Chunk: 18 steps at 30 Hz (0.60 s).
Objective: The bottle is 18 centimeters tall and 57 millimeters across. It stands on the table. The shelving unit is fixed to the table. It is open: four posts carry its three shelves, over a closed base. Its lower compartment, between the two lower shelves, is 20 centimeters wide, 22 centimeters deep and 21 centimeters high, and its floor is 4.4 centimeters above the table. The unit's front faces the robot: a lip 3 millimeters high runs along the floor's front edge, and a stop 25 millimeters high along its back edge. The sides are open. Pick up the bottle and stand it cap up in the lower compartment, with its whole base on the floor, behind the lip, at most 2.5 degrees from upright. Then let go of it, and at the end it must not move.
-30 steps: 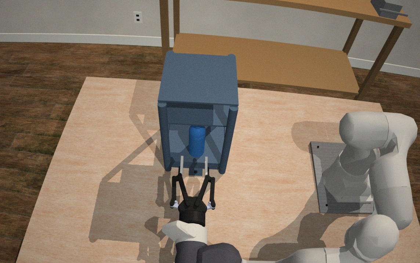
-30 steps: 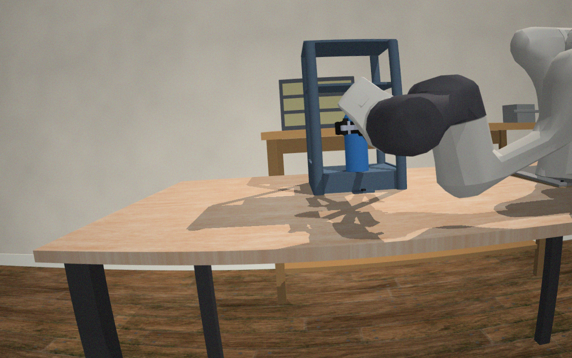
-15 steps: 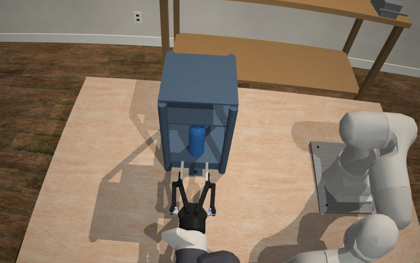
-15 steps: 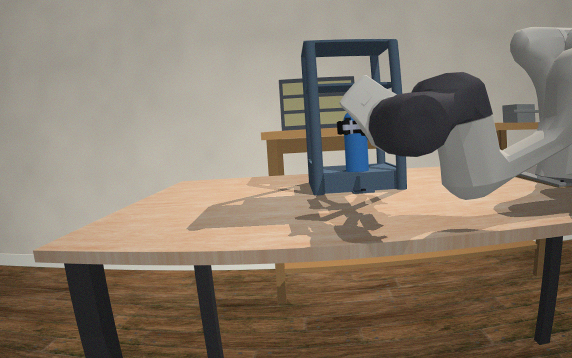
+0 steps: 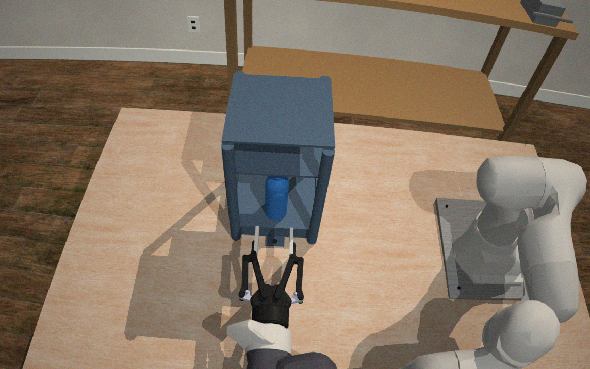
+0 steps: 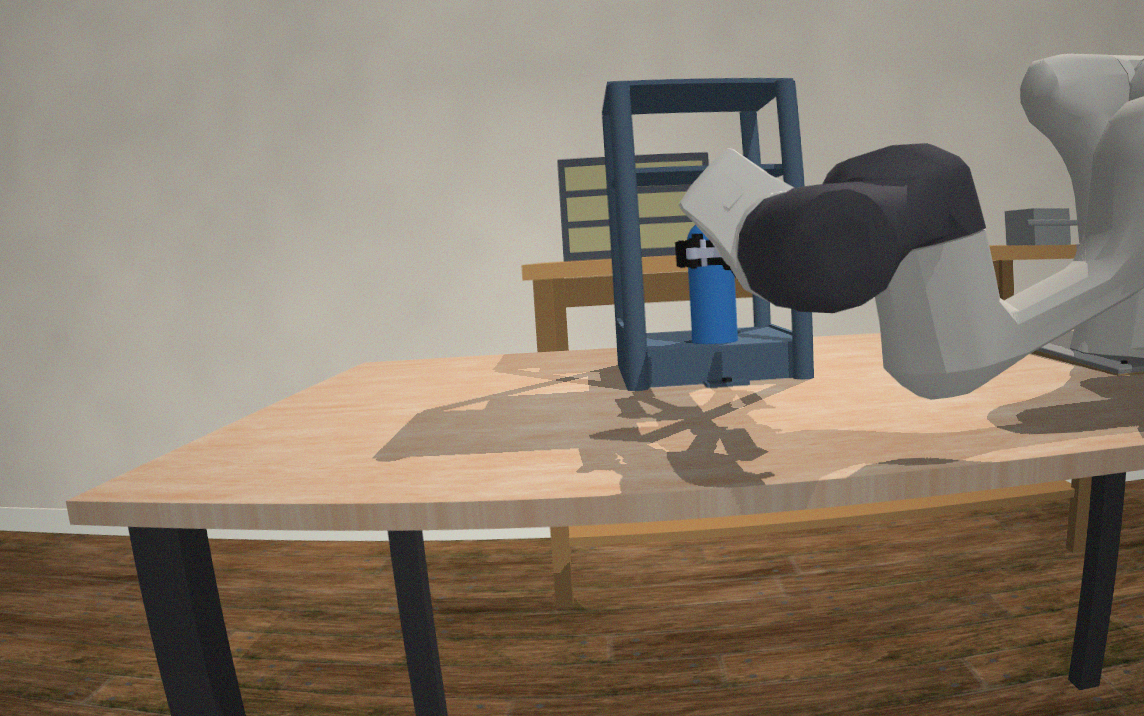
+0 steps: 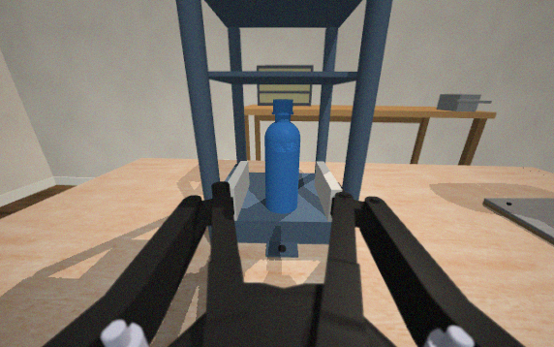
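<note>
One blue bottle [image 7: 282, 160] stood cap up in the lower compartment of the shelving unit [image 5: 278, 117], on its floor and seemingly behind the front lip, near the middle between the posts; from these views it looked upright, though the exact tilt could not be judged. The gripper [image 7: 282, 190] sat at the unit's 6 o'clock side, level and pointed in at the front opening, its jaws released and holding nothing, the pale pads [image 7: 328, 186] parted on either side of the front edge and well apart from the bottle. By its look the bottle would be a stiff, smooth, fairly light cylinder, likely slippery, and tall enough to tip easily; the straight body below the shoulder would be the place to hold it, not the narrow cap. Two front posts [image 5: 321, 195] flanked the pads at about 9 and 3 o'clock, and the shelf above left little headroom. On the bench [image 5: 130, 261], the robot's base plate [image 5: 443, 226] lay far off at 3 o'clock, out of the way.
</note>
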### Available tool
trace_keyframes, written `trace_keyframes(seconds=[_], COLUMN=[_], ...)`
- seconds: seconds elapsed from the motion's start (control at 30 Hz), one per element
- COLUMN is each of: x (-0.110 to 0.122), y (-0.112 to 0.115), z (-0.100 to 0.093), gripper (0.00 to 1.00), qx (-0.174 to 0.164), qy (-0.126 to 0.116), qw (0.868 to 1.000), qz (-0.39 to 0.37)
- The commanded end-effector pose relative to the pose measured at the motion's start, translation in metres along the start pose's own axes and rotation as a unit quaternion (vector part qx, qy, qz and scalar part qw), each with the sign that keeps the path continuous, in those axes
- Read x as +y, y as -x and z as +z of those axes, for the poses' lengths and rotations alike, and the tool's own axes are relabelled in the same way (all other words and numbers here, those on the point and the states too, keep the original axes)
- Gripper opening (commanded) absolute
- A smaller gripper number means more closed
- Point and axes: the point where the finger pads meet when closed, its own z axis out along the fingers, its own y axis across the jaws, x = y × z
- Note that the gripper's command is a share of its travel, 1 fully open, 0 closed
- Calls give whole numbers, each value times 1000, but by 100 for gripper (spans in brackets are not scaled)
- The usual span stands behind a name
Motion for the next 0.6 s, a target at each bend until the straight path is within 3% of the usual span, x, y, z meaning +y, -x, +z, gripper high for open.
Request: trace_keyframes(seconds=[0.0,0.57], x=[0,0], y=[-3,-31], z=[0,0], gripper=[46,46], qx=[2,2], qy=[1,1], qw=[1000,1000], qz=[2,2])
